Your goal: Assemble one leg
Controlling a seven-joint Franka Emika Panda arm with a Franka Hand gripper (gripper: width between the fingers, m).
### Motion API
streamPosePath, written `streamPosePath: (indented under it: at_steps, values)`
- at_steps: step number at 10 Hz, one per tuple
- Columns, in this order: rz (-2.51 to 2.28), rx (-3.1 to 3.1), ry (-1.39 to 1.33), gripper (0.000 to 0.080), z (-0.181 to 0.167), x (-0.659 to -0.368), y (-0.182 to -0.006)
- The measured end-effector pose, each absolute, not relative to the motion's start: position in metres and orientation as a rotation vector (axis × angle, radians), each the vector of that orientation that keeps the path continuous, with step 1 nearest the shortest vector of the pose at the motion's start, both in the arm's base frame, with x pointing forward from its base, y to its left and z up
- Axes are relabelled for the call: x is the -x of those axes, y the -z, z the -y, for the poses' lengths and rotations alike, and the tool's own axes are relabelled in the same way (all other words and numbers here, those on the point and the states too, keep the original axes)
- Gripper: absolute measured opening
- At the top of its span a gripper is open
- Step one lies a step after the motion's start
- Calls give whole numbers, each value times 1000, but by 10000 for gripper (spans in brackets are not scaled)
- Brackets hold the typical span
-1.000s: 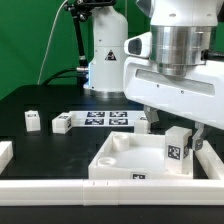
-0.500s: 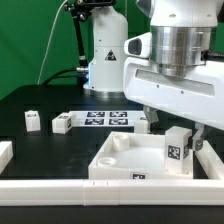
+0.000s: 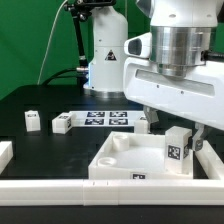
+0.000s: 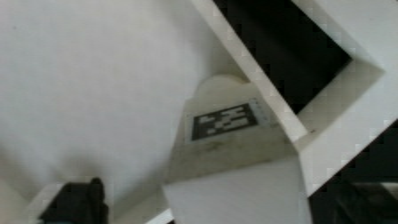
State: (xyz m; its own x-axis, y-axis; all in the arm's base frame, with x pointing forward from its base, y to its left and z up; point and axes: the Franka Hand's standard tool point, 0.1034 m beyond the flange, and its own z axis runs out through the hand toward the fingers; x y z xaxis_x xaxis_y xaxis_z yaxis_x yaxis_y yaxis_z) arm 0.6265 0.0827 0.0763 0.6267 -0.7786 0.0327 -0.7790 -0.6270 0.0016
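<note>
A white leg (image 3: 178,150) with a square tag stands upright in the corner of the wide white panel (image 3: 120,162) at the exterior view's right. My gripper (image 3: 178,130) is right above it, with its fingers down on either side of the leg's top. In the wrist view the leg (image 4: 228,150) runs up the middle, and pale panel surface (image 4: 89,90) shows between it and the dark finger (image 4: 79,203). The jaws stand open around the leg, not pressed on it.
Two loose legs (image 3: 32,120) (image 3: 62,123) lie on the black table at the exterior view's left. Another leg (image 3: 143,122) sits by the marker board (image 3: 105,118). A white rail (image 3: 90,188) runs along the front, and the robot's base (image 3: 105,60) stands behind.
</note>
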Motion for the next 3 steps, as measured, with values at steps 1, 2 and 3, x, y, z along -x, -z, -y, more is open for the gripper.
streamPosePath:
  at_steps: [1,2,3]
  values:
    - [1350,-2819,-45,649,-83,-626,-76]
    - [1350,-2819,-45,649,-83,-626,-76]
    - [1350,-2819,-45,649,-83,-626,-76]
